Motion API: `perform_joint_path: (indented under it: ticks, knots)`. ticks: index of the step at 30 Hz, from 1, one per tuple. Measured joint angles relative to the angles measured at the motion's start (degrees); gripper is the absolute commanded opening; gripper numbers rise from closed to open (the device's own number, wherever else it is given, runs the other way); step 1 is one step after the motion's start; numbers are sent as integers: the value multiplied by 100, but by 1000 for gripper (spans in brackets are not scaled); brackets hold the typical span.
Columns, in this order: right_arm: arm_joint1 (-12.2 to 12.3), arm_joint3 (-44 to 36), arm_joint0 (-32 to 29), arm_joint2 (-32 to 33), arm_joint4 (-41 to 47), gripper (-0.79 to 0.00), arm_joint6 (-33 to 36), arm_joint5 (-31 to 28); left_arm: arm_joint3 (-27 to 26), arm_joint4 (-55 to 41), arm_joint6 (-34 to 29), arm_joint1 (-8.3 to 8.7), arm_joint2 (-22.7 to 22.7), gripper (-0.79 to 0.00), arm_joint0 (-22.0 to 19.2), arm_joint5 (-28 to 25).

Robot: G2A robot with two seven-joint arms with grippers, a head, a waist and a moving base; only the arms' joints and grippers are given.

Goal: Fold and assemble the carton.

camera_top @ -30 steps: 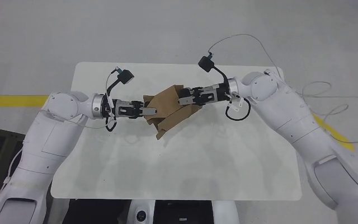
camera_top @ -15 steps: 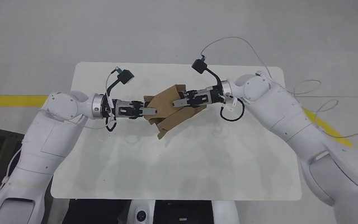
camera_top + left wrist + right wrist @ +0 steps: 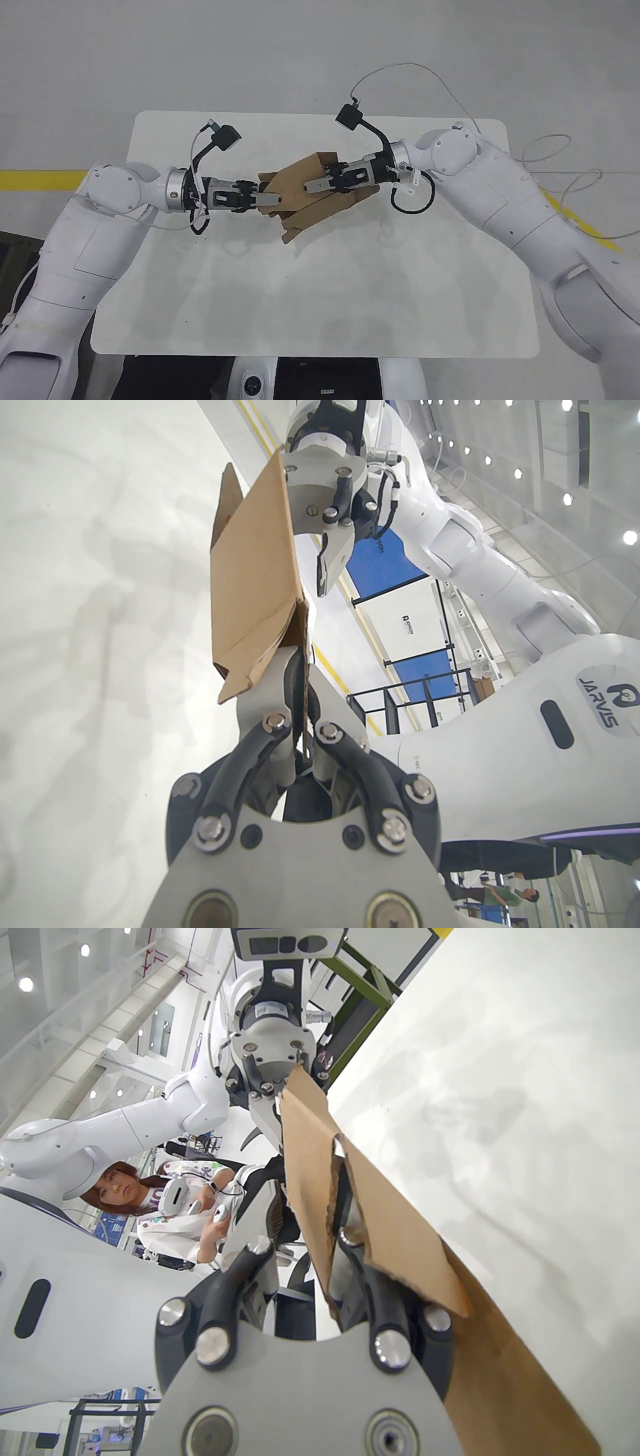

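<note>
Left hand (image 3: 298, 672): clamped shut on the left flap of the brown corrugated cardboard carton (image 3: 300, 172), unmoved. Right hand (image 3: 320, 185): spread open astride a far panel, having swung leftward along it over the last second. Carton held aloft between both, seemingly clear of the white worktop (image 3: 400, 300). Reads as a regrip before squaring the sleeve.

A white table (image 3: 330, 300) stands on grey floor (image 3: 300, 50) (yellow stripe (image 3: 40, 180) across it) under ceiling lights (image 3: 629, 537).

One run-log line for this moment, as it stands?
carton: partly folded, over table | left tool: shut on carton edge | right tool: open, astride a flap
</note>
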Motion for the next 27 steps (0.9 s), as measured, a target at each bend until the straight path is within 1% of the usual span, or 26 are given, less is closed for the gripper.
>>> perform_joint_path:
  ticks: [2, 4, 6, 7, 10, 11, 12, 13, 14, 21, 27]
  knots:
    - [2, -15, 34, -47, 48, -625, 32, 32, -6, -9, 0, 14, 2, -785, 1, 0]
    - [1, -11, 56, -90, 82, -665, 40, 40, -17, -22, 3, 31, -1, -785, 6, -3]
    - [-3, -11, 72, -126, 118, -754, 59, 60, -27, -29, 5, 46, -3, -785, 12, -5]
    - [-5, -16, 84, -148, 144, -785, 76, 77, -33, -29, 5, 56, -3, -785, 16, -5]
    - [-8, -22, 109, -193, 202, -785, 105, 105, -44, -40, 4, 78, 2, -785, 20, -5]
    - [-9, -21, 116, -204, 214, -785, 110, 110, -45, -44, 9, 84, 3, -613, 21, -10]
    - [-9, -18, 122, -214, 226, -785, 114, 114, -46, -48, 15, 89, 4, -502, 21, -15]
    - [-10, -12, 131, -225, 240, -785, 116, 116, -46, -52, 21, 95, 6, -305, 20, -20]
    - [-11, -3, 136, -231, 252, -785, 116, 116, -45, -56, 23, 100, 8, 0, 18, -23]
    - [-28, 132, 162, -244, 274, -785, 44, 44, 11, -320, -15, 124, -24, 0, -35, 15]
    - [-73, 364, 108, -246, 111, -785, -177, -175, 17, -710, -96, 128, -61, 0, -54, 94]
